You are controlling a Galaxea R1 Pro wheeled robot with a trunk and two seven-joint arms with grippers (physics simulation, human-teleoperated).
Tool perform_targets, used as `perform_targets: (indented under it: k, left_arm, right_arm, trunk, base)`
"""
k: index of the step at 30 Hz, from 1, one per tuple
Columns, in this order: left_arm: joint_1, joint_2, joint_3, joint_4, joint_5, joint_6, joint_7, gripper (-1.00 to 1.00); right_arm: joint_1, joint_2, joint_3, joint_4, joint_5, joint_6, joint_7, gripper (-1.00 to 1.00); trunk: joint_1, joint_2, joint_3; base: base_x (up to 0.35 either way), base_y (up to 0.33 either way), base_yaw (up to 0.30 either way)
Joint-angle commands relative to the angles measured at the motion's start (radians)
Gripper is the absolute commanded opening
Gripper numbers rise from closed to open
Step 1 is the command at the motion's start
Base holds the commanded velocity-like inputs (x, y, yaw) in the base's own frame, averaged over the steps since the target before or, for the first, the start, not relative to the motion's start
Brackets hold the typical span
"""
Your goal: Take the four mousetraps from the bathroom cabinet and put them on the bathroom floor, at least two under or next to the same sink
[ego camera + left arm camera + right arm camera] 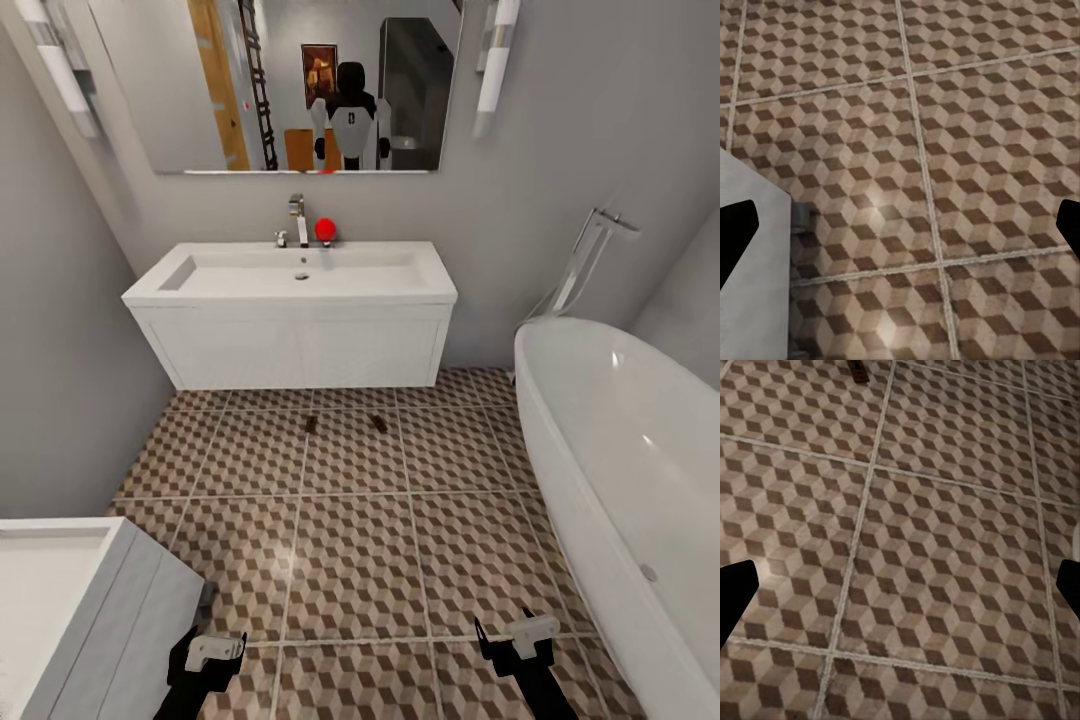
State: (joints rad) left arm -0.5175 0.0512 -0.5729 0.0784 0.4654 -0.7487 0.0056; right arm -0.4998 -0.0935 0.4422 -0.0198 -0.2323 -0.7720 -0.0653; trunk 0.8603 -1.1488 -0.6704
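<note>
2 mousetraps (311,425) on the bathroom floor (350,560) before the sink (300,272)

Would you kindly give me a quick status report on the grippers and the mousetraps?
Left gripper and right gripper open, empty, well above bathroom floor. Two mousetraps on tiles before the sink. Nothing between.
</note>
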Motion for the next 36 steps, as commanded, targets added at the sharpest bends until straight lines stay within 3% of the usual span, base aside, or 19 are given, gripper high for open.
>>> perform_targets:
  k: [1, 36]
  left_arm:
    - [-0.001, -0.001, -0.008, 0.003, 0.005, -0.004, 0.001, 1.00]
    - [0.001, -0.001, -0.008, 0.003, 0.005, -0.004, 0.001, 1.00]
  right_arm:
    - [0.000, 0.000, 0.009, 0.000, -0.002, -0.001, -0.007, 1.00]
    - [0.000, 0.001, 0.009, 0.000, -0.002, 0.005, -0.007, 1.00]
  trunk:
    - [-0.004, 0.007, 0.002]
    - [-0.138, 0.252, 0.112]
  base:
    - [0.000, 0.000, 0.000]
    - [0.000, 0.000, 0.000]
